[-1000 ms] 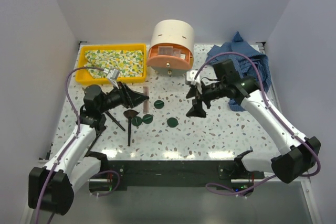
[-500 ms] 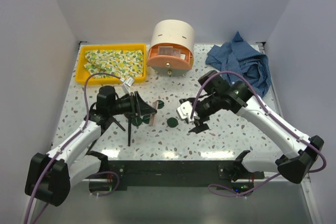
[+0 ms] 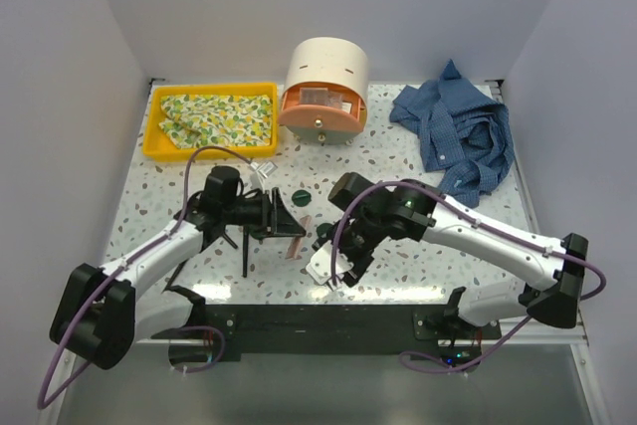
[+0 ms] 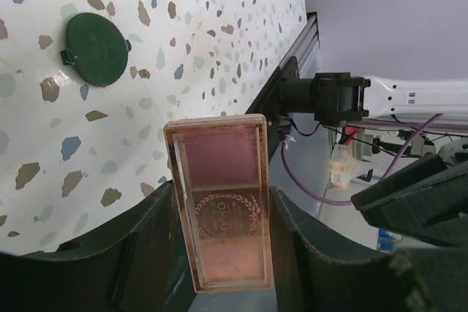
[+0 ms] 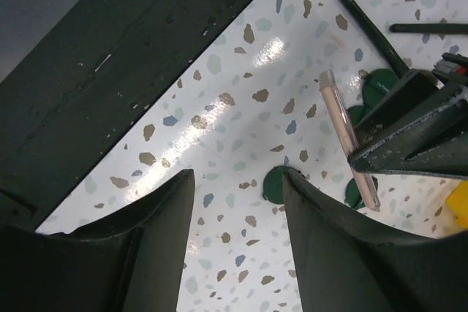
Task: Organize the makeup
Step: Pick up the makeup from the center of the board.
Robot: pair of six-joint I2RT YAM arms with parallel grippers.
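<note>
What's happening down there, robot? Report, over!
Left gripper shut on pink palette. Right gripper open, empty, by a green disc. Grippers close together, not touching.

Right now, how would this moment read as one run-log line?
left gripper: shut on palette | right gripper: open, empty, over table near green disc

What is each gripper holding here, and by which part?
Left gripper clamps the pink palette by its long edges; right gripper holds nothing.
</note>
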